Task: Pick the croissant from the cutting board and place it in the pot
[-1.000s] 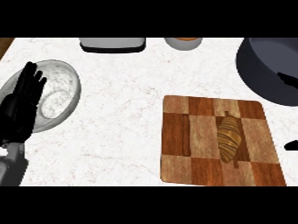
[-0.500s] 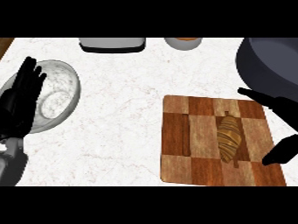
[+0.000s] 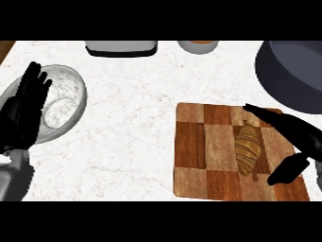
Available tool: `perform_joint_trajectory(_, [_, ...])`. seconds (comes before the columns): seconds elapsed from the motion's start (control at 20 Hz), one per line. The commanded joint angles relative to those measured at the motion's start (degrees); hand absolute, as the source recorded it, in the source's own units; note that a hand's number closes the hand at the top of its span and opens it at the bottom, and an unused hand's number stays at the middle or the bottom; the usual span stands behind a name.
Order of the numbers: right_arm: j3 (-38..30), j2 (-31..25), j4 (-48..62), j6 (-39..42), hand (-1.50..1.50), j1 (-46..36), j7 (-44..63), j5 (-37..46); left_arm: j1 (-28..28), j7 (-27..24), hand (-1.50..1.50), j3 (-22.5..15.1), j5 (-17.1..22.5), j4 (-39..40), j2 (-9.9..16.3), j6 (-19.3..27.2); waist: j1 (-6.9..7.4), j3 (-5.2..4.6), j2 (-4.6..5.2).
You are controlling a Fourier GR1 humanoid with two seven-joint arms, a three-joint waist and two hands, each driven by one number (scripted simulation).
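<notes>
right hand (image 3: 304,142) spread, fingers straight, just right of croissant (image 3: 247,150) | risk: closing off-centre could push croissant across cutting board (image 3: 191,156) | pot (image 3: 304,75) beyond hand | left hand (image 3: 20,113) rested open

The dark grey round pot (image 3: 304,75) was cut by the right edge, the grey appliance (image 3: 121,47) and small orange-filled cup (image 3: 197,46) by the top band, and the black left hand (image 3: 20,113) hid part of the glass bowl (image 3: 62,101).

Black left hand (image 3: 18,118) and right hand (image 3: 304,142), grey forearms
</notes>
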Motion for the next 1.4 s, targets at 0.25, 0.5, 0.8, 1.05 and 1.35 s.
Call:
perform_joint_trajectory(0.25, [-2.1,1.7,-0.2,1.7,-1.5,1.6,2.0,6.6,6.3,-0.2,0.0,-0.7,-3.1,-6.7,-3.9,-0.3,0.13,0.01,-0.06])
perform_joint_trajectory(0.5, [-0.3,7.6,9.1,-2.6,-1.5,-0.4,-4.4,13.4,-0.1,0.2,0.0,3.4,-2.8,0.6,-3.2,-4.4,0.08,0.01,0.05])
perform_joint_trajectory(0.8, [-1.0,9.0,8.2,-3.1,-1.5,2.0,-3.5,17.7,-1.7,2.3,0.0,6.6,-2.9,1.2,-2.9,-5.7,-0.04,0.01,0.03])
perform_joint_trajectory(1.05, [-2.6,11.4,15.9,-4.5,-1.5,-1.8,-5.7,20.3,2.9,2.1,0.0,4.4,-6.0,-4.0,-5.7,-5.0,0.19,0.02,0.02])
perform_joint_trajectory(1.35, [1.0,9.0,20.4,-9.1,1.5,-3.3,-17.0,25.8,2.9,-0.9,0.0,6.4,-4.7,-1.1,-5.0,-7.9,0.39,0.02,0.09])
